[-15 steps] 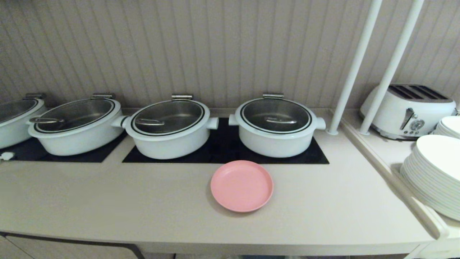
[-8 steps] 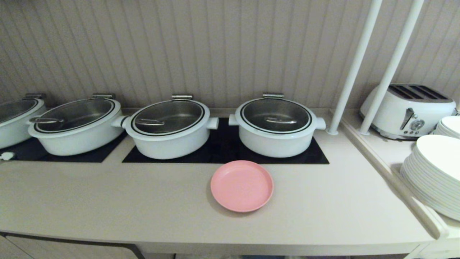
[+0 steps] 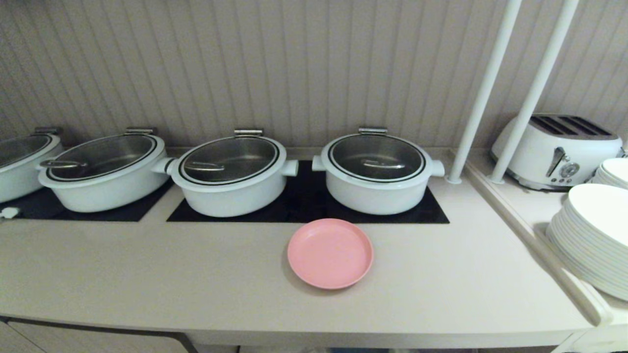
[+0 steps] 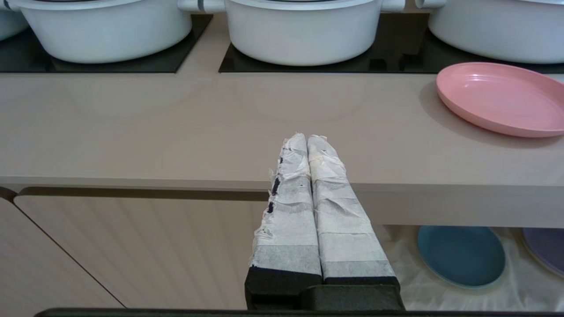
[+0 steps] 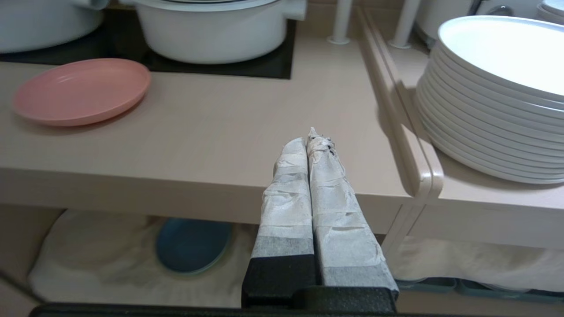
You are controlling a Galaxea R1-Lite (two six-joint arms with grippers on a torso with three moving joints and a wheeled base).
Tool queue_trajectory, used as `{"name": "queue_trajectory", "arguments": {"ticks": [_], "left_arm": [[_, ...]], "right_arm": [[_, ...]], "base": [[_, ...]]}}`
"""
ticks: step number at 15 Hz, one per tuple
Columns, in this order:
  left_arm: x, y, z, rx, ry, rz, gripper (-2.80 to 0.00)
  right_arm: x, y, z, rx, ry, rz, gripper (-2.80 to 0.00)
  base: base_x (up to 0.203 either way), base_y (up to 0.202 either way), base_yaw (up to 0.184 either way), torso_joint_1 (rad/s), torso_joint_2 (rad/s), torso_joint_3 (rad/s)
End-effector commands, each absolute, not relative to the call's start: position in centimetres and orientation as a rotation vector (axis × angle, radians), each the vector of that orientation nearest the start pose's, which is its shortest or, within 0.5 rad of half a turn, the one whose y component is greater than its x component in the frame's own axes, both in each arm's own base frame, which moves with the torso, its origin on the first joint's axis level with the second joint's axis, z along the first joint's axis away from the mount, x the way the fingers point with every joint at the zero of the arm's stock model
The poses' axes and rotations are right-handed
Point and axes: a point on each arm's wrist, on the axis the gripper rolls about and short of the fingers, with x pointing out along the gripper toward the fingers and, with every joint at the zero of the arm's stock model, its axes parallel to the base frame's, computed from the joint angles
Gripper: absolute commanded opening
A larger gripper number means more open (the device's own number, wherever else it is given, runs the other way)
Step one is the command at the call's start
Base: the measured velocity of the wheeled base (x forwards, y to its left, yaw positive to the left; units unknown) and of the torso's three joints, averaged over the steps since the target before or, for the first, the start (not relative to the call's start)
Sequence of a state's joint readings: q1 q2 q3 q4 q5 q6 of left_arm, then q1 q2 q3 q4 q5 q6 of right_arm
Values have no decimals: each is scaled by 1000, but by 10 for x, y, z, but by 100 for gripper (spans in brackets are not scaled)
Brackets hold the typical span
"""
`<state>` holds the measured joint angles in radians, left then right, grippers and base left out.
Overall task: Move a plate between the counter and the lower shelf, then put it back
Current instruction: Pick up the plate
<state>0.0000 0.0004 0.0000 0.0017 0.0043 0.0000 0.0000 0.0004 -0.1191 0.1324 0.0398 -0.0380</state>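
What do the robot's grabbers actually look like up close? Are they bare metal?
Not bare metal. Each gripper, left gripper and right gripper, has two long, tapering fingers wrapped in wrinkled, fraying white tape, rising from a black block at the base. Small dark spots show along one left finger's edge. No cables or arms are visible.

Occlusions and crops, current frames

Head view: neither gripper in frame; leftmost pot [image 3: 19, 164] cut by the left edge, white plate stack [image 3: 591, 240] cut by the right edge, lower shelf hidden under the desk [image 3: 147, 274]. Left wrist view: purple plate [image 4: 546, 248] cut by the frame edge and part-hidden by the desk front; blue plate [image 4: 460, 255] has its far rim under the desk edge. Right wrist view: pot [image 5: 211, 28] tops cropped, shelf contents soft; objects under the side ledge [image 5: 440, 284] unidentifiable.
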Motion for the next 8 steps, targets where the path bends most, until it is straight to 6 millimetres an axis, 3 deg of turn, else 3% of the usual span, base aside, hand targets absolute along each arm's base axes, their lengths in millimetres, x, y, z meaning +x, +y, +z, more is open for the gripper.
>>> {"name": "queue_trajectory", "arguments": {"ticks": [1, 5, 8], "left_arm": [[-23, 0, 75, 0, 2, 5, -280], [-23, 0, 75, 0, 2, 5, -280], [-23, 0, 75, 0, 2, 5, -280]], "right_arm": [[-38, 1, 105, -39, 3, 53, -280], [-34, 1, 129, -39, 39, 63, -280], [-20, 1, 169, -38, 79, 69, -280]], "base": [[0, 0, 0, 0, 0, 0], [0, 0, 0, 0, 0, 0], [0, 0, 0, 0, 0, 0]]}}
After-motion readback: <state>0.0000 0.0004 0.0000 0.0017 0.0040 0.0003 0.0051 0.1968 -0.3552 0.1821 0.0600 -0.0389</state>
